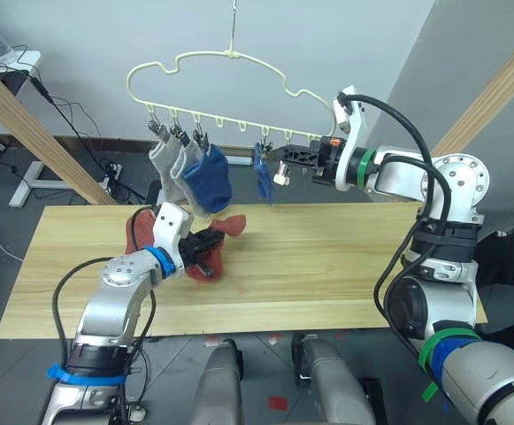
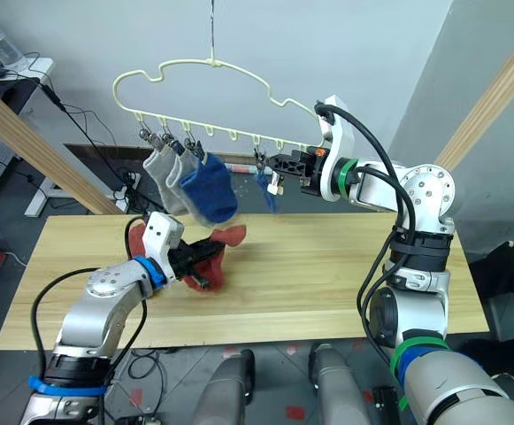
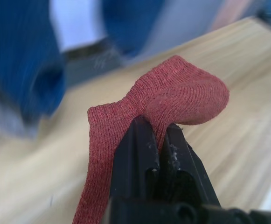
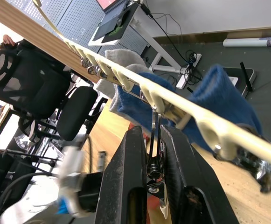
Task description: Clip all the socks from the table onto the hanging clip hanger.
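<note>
I'm on a red sock (image 1: 205,252): my left gripper (image 1: 205,245) has its fingers pinched tight on a fold of it, low over the table (image 1: 327,266) below the hanger (image 1: 230,75). My right gripper (image 1: 279,156), arm stretched level, squeezes a clip (image 4: 155,163) on the hanger's rail, just beside the hung blue sock (image 1: 263,174). Two grey socks (image 1: 172,168) and another blue one (image 1: 209,180) hang from the hanger's left clips. Next, I judge, lift the red cuff up into that clip.
</note>
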